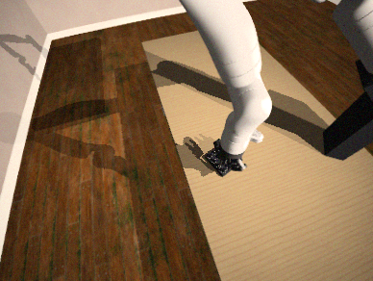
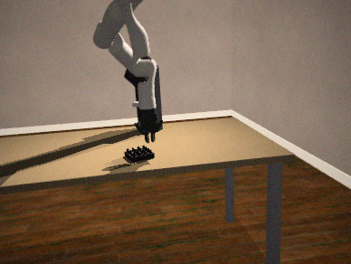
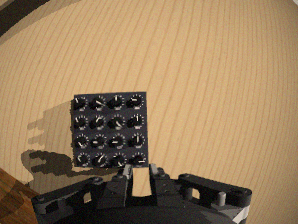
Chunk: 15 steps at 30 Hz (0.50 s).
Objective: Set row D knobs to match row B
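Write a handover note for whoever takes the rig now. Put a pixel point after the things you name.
Gripper (image 1: 238, 166) (image 2: 150, 139) (image 3: 140, 172): empty, fingers slightly parted, above the table beside the box.
Knob box (image 1: 221, 166) (image 2: 139, 156) (image 3: 108, 132): on the table, row D apparently nearest the gripper.
Done: D2 (image 3: 101, 159) and D3 (image 3: 119, 160) look matched to row B.
Left: D4 (image 3: 138, 160) points right, B4 (image 3: 137, 121) rearward; turn D4. D1 (image 3: 82, 160) unclear; check it. Leave other rows alone.

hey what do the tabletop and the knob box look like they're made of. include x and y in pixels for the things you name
The tabletop (image 1: 288, 212) (image 2: 203, 140) (image 3: 215, 75) looks like pale matte wood or wood laminate, going by its fine grain lines. The knob box (image 1: 214, 164) (image 2: 139, 157) (image 3: 111, 132) seems dark plastic or painted metal; its even colour fits either.
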Motion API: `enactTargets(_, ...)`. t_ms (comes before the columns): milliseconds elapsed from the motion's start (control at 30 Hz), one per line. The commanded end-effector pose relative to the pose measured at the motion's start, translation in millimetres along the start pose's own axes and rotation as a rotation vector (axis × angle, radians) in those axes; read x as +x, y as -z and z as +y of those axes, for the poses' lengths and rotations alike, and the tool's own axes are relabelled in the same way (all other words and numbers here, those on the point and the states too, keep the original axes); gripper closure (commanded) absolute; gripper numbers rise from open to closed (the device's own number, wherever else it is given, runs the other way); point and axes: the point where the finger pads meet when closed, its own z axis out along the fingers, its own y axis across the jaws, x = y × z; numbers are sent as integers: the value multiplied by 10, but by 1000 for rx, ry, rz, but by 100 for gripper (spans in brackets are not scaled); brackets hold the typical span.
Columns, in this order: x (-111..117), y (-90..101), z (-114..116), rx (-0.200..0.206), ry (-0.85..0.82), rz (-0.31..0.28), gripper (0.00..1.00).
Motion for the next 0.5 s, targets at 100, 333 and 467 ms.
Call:
enactTargets(100, 20, -90, -20, 4, -2, 5, 81)
enactTargets(333, 20, -157, -20, 3, -2, 5, 81)
enactTargets(467, 20, -207, -20, 3, -2, 5, 81)
